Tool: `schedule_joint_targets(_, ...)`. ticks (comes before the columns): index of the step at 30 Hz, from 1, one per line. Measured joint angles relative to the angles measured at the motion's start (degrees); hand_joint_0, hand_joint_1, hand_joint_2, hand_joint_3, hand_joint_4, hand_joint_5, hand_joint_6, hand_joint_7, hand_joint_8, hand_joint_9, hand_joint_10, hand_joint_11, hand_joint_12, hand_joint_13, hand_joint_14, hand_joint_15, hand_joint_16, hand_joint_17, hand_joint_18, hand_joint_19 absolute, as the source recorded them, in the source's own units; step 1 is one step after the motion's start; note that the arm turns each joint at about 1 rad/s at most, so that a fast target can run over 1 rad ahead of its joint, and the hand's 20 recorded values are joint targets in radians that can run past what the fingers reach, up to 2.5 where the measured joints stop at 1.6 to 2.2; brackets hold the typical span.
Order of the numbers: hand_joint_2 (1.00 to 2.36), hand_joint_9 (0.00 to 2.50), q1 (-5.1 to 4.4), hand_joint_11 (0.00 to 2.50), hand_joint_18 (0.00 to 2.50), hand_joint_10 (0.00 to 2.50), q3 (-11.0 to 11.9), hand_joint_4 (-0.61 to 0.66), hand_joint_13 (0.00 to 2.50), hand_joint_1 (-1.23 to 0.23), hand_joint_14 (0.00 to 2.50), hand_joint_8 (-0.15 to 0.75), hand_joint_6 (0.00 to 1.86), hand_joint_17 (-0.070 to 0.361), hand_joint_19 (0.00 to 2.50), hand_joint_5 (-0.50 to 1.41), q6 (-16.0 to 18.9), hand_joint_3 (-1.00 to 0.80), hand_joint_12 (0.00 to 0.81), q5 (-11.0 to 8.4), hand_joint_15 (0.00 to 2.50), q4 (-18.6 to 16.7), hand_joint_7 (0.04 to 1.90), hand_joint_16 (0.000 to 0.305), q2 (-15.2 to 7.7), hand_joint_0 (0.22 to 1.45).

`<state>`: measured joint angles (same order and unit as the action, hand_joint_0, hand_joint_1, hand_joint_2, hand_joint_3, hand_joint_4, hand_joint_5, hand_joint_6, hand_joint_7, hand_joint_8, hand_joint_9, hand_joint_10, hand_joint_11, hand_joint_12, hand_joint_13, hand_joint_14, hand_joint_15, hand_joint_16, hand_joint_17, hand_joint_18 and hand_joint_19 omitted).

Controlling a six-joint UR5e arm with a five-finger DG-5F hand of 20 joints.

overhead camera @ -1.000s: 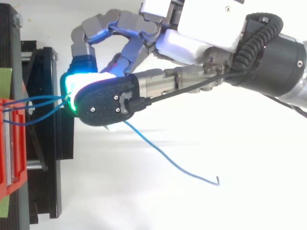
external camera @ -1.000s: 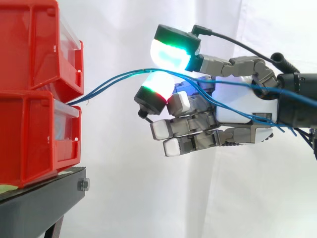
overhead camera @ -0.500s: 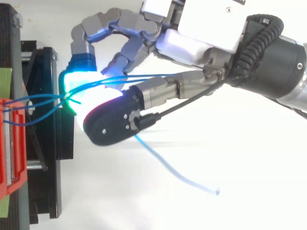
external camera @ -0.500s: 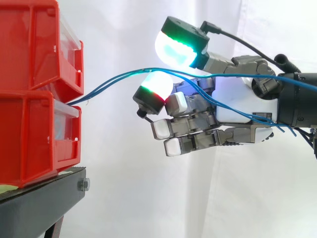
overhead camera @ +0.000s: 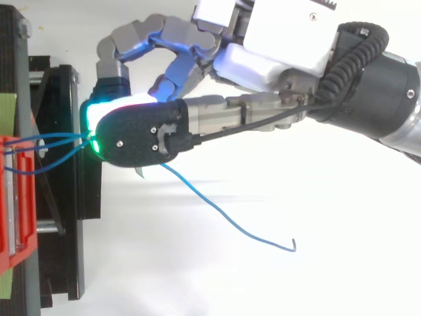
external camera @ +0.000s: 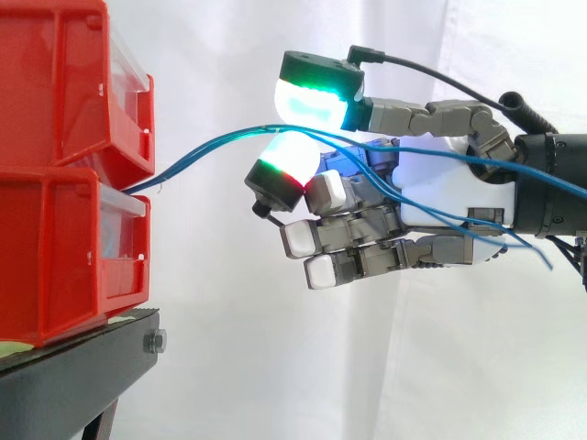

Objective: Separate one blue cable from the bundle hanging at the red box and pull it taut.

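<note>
Beside the red box (external camera: 64,247), in the side view, we see the blue cables (external camera: 193,156) rise rightward from its front and pass between glowing pads (external camera: 316,99) of the hand (external camera: 440,197), which clamp them from above and below; how many strands are caught we cannot tell. They run box to hand, so we judge the pull goes right, into open room. From above, the hand (overhead camera: 276,46) pinches just off the black stand (overhead camera: 66,197), and one loose strand (overhead camera: 220,212) trails lower right.
</note>
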<state>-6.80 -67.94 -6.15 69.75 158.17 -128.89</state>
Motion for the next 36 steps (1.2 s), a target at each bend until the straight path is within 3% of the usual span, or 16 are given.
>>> schedule_joint_targets(5,1.02,0.93,-0.04,0.82,0.76,0.02,0.0,0.14,0.92,-0.84,0.02,0.291,0.85,0.109,0.62,-0.21,0.0,-0.08,0.363,-0.02,0.56,-0.3,1.23,0.048,-0.01,0.67)
schedule_joint_targets(14,1.01,0.85,-0.27,0.81,0.75,0.02,0.0,0.13,0.88,-0.92,0.02,0.273,0.86,0.104,0.54,-0.23,0.03,-0.39,0.353,-0.07,0.53,-0.39,1.22,0.046,0.01,0.79)
schedule_joint_targets(22,1.0,0.9,-0.56,0.89,0.78,0.02,0.0,0.13,0.93,-0.89,0.02,0.278,0.86,0.098,0.52,-0.22,0.75,-0.5,0.349,-0.44,0.58,-0.4,1.2,0.044,0.0,0.77)
schedule_joint_targets(25,1.0,0.94,-0.85,0.9,0.78,0.02,0.0,0.14,0.94,-0.88,0.02,0.285,0.86,0.098,0.55,-0.22,1.99,-0.5,0.352,-0.78,0.58,-0.38,1.2,0.043,-0.01,0.71)
schedule_joint_targets(31,1.0,1.03,-1.53,0.89,0.82,0.02,0.01,0.17,1.0,-0.76,0.02,0.316,0.84,0.107,0.61,-0.2,5.07,-0.5,0.381,-2.02,0.59,0.04,1.18,0.048,-0.02,0.52)
schedule_joint_targets(32,1.0,1.07,-1.59,0.88,0.85,0.02,0.01,0.17,1.03,-0.67,0.02,0.327,0.84,0.11,0.61,-0.19,5.22,-0.5,0.394,-2.11,0.59,0.11,1.19,0.049,-0.03,0.51)
schedule_joint_targets(36,1.0,1.12,-1.74,0.88,0.86,0.02,0.01,0.15,1.06,-0.52,0.02,0.327,0.83,0.107,0.64,-0.18,5.48,-0.5,0.389,-2.29,0.6,0.26,1.2,0.047,-0.03,0.56)
